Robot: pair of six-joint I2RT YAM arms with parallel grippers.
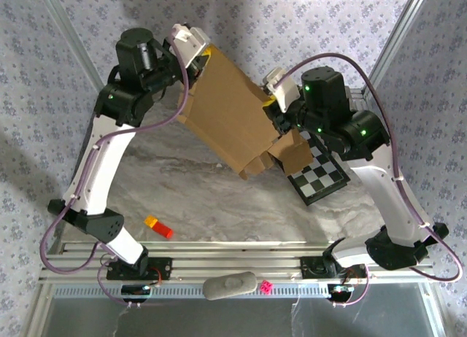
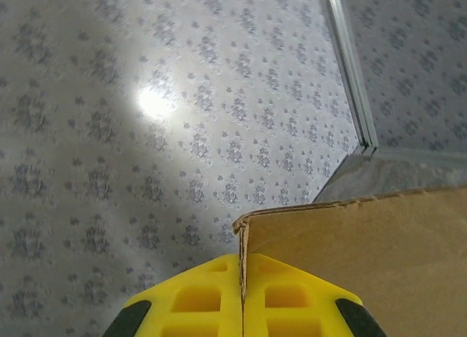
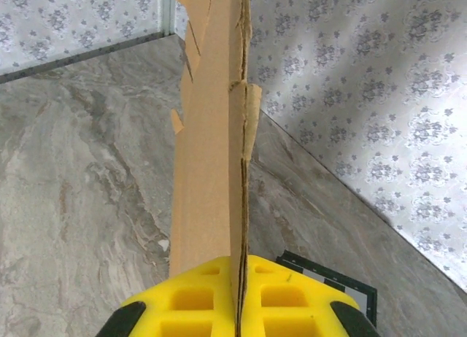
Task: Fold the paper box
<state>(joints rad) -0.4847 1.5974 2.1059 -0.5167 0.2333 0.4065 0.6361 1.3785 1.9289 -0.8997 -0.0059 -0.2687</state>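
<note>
Paper box [image 1: 233, 114], upper centre of top view: a flat brown sheet (flaps drooping at lower right), held above the table [image 1: 182, 191]. Left gripper [image 2: 242, 308] pinched tight on its corner. Right gripper [image 3: 238, 300] clamps another edge, jaws narrow.

The left arm [image 1: 95, 169] and right arm [image 1: 387, 191] are held raised, elbows bent, wrists angled inward. The left gripper [image 2: 242, 282] is clamped on the paper box [image 1: 233, 111] corner; the right gripper [image 3: 238, 282] is pinched along its edge.
</note>
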